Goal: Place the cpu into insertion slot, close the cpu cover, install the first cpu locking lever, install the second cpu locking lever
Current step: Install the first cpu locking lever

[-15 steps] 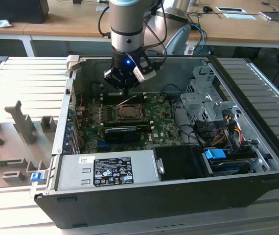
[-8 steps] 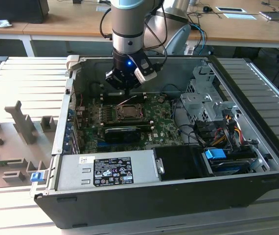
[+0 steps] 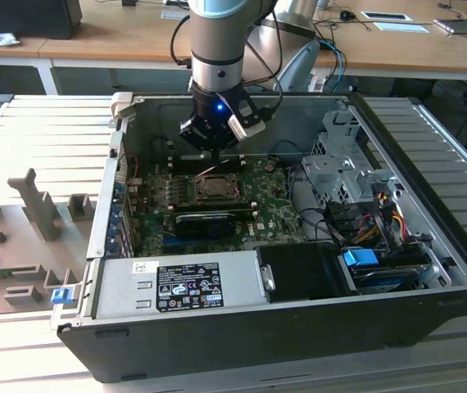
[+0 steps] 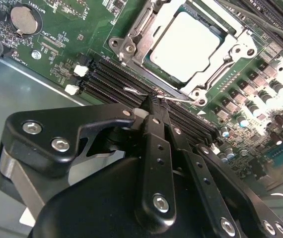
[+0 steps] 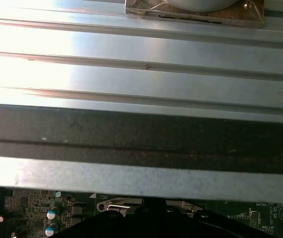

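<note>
The cpu (image 4: 193, 47) sits in the insertion slot (image 4: 131, 47) under the lowered cpu cover (image 4: 216, 64); the claw (image 4: 156, 101), closed against the wire locking lever (image 4: 181, 99), should press steadily without slipping.

My gripper (image 4: 154, 101) body hides part of the memory slots (image 4: 116, 82); its fingers are closed. The cpu cover (image 4: 146, 37) is cut off by the picture edge.

Above socket: we see open room over the cpu (image 4: 188, 47) and cpu cover (image 4: 146, 37) | lower frame: gripper (image 4: 156, 101) touches a wire lever (image 4: 178, 99) | memory slots (image 4: 116, 82) crowd alongside.
</note>
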